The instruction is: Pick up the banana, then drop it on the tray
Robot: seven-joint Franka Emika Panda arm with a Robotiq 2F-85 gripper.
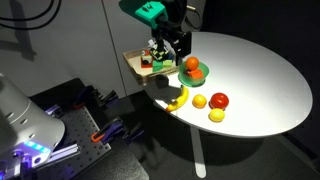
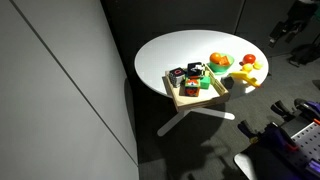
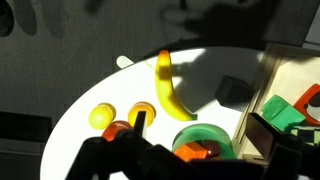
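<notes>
The black Robotiq gripper [image 3: 197, 152] hangs with its two dark fingers [image 3: 100, 160] spread wide to either side of the wrist view. Nothing is held between them. Directly under the gap sits the round green bowl [image 3: 205, 142] with an orange fruit on it, so the hand is not over its target. The small, curved yellow banana [image 3: 170, 90] lies on the round white table [image 3: 75, 95], farther up the wrist picture than the fingers and a little to the picture's left of their midline. Its long axis runs nearly up and down that view, roughly square to the line on which the fingers close. I judge the hand needs travel and descent rather than much turning. In an exterior view the gripper [image 1: 172, 48] is raised well above the tabletop, and the banana [image 1: 178, 98] rests close to the table's near edge, in front of the bowl. The flat tan wooden square tray [image 1: 135, 60] lies on the far side of the gripper from the banana, already carrying small coloured items. Three round fruits sit just beside the banana.
</notes>
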